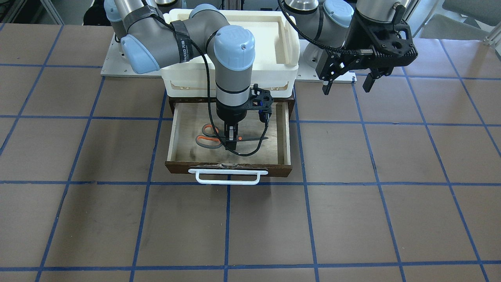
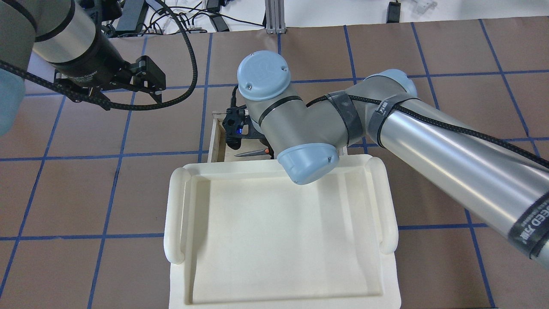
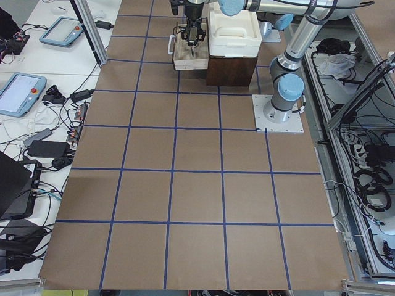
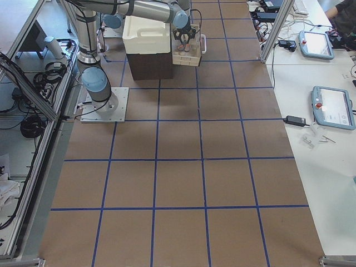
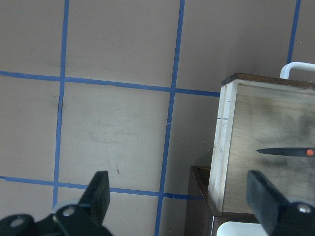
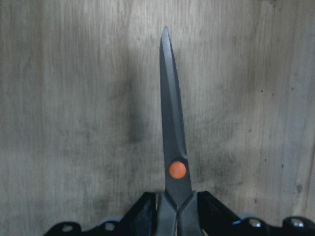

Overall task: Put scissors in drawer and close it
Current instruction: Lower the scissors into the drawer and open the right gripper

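The scissors (image 1: 211,139), with grey handles lined orange and dark blades, lie flat low in the open wooden drawer (image 1: 287,133), blades pointing toward the view's right. My right gripper (image 1: 231,143) points straight down into the drawer and is shut on the scissors near the pivot. The right wrist view shows its fingers (image 6: 147,214) pressed against both sides of the scissors (image 6: 172,147) over the plywood floor. My left gripper (image 1: 348,82) is open and empty, hovering above the table beside the drawer. Its wrist view shows the drawer corner (image 5: 231,147) and the blade tip (image 5: 283,152).
A white plastic tray (image 2: 279,231) sits on top of the dark brown cabinet, behind the drawer. The drawer's white bar handle (image 1: 228,176) sticks out toward the operators' side. Brown table surface with blue tape lines surrounds the cabinet.
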You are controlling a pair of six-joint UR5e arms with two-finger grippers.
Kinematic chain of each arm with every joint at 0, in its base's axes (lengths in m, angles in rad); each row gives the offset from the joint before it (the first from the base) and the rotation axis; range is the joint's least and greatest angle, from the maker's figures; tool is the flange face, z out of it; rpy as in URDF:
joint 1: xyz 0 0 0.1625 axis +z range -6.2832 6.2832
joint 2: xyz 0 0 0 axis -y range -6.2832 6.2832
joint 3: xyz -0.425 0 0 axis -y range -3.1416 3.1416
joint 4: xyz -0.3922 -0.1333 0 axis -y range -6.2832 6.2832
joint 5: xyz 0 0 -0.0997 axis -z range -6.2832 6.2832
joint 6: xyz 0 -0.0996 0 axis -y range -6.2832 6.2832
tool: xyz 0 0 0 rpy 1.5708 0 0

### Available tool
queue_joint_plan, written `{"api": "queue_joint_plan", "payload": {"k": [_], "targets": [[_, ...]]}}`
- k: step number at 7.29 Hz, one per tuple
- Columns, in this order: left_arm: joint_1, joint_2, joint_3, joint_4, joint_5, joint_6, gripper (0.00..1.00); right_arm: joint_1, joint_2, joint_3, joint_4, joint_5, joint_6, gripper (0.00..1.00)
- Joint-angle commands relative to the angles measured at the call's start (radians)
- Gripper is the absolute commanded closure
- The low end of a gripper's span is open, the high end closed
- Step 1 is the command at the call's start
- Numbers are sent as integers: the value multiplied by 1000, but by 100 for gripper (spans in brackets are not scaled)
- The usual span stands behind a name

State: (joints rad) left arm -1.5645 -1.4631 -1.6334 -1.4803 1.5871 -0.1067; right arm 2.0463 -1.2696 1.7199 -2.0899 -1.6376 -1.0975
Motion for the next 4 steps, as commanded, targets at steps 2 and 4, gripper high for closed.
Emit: {"api": "queue_joint_plan", "payload": {"k": [2,4], "targets": [[0,3,0,0,1,-1,0,0,19,4,-16,1,17,100],[0,1,0,0,1,-1,0,0,38,4,-21,8,25,36]]}}
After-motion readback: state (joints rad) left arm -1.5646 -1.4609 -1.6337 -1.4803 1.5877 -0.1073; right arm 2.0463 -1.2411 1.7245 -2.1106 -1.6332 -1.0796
